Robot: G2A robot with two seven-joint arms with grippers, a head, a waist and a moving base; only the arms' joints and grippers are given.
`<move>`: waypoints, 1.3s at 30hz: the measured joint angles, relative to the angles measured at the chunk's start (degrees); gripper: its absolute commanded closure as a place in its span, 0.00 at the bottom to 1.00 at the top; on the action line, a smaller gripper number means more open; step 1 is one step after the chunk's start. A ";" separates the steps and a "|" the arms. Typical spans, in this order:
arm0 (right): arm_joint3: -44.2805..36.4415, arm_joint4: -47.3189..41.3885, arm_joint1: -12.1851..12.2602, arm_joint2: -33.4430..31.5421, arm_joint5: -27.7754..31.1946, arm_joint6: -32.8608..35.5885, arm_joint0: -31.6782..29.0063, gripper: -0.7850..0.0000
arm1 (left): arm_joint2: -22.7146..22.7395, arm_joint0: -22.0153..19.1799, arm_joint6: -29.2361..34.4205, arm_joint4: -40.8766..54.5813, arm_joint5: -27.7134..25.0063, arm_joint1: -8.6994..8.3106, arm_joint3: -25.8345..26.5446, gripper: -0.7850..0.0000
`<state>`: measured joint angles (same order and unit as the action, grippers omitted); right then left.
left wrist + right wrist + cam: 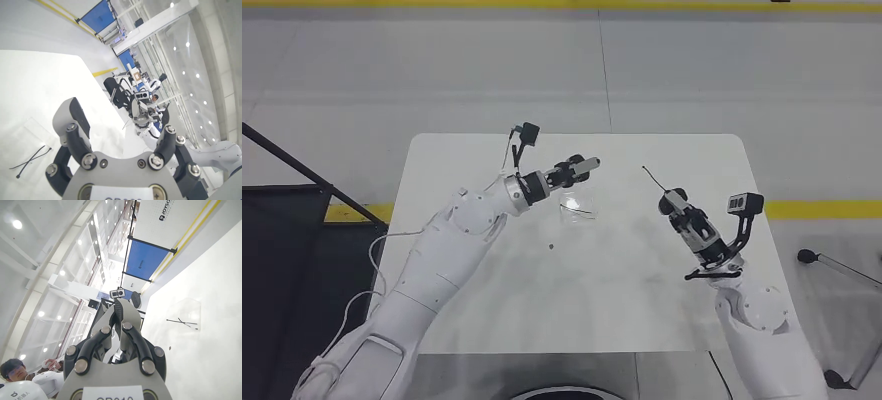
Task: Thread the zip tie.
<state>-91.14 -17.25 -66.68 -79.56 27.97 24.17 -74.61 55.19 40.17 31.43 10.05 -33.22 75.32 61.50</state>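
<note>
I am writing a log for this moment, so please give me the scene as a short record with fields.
left gripper: fingers open, over the table beside the tray
right gripper: fingers shut on the held tie
held tie: straight, sticks out past the fingers, not looped
tray: clear, lies on the table
spare ties: two, crossed, in the tray
threading: not yet done

Bright ceiling lamps, glaring tabletop.

Two crossed zip ties in a tray near the middle of the table.
</note>
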 measured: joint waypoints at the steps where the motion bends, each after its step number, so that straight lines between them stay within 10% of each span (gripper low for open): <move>1: -0.34 0.74 -0.12 0.33 0.74 -1.21 -0.23 1.00 | -0.42 0.31 -1.45 0.38 -0.46 0.29 -0.06 0.44; 17: -1.42 15.29 -2.07 5.53 3.64 -16.73 -0.95 1.00 | -10.80 -3.25 -5.04 7.11 -5.77 6.89 -7.65 0.55; 39: -0.58 17.85 -3.09 5.59 2.51 -19.28 -0.90 1.00 | -12.43 -5.35 -3.38 8.76 -10.41 11.09 -14.51 0.71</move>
<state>-91.72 0.60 -69.77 -73.97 30.48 4.89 -75.51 42.75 34.83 28.05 18.81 -43.63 86.41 46.98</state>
